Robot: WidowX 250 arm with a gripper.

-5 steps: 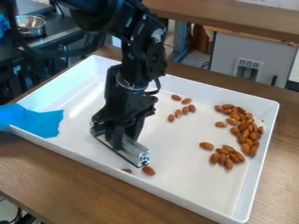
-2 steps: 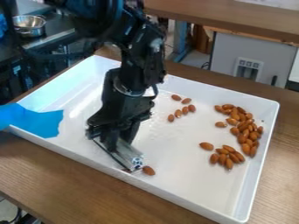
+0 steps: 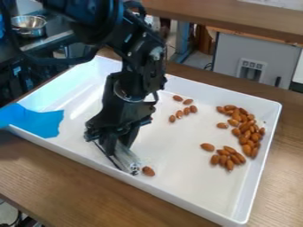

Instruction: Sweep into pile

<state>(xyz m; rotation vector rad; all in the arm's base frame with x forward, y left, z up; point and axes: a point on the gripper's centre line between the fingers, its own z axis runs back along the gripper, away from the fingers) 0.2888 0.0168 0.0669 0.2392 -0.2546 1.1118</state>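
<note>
The black gripper [image 3: 115, 144] hangs low over the left front part of the white tray [image 3: 195, 196], shut on a silver metal bar [image 3: 124, 158] with a dark edge strip. The bar lies close to the tray's front wall, its end pointing toward the viewer. A single almond [image 3: 148, 171] rests right beside that end. Several almonds [image 3: 246, 131] form a curved pile at the tray's right side, with another cluster [image 3: 228, 158] just in front of it. Farther back, near the middle, is a small scattered group of almonds [image 3: 182, 108].
Blue tape [image 3: 38, 120] covers part of the tray's left edge. The tray sits on a wooden table [image 3: 71, 177]. A metal pot [image 3: 28, 25] stands on a dark surface at the back left, and a grey panel [image 3: 254, 55] is behind the tray.
The gripper and bar have moved a little left and toward the tray's front wall. A dark almond seen earlier left of the bar's end is now hidden. The tray has shifted slightly left.
</note>
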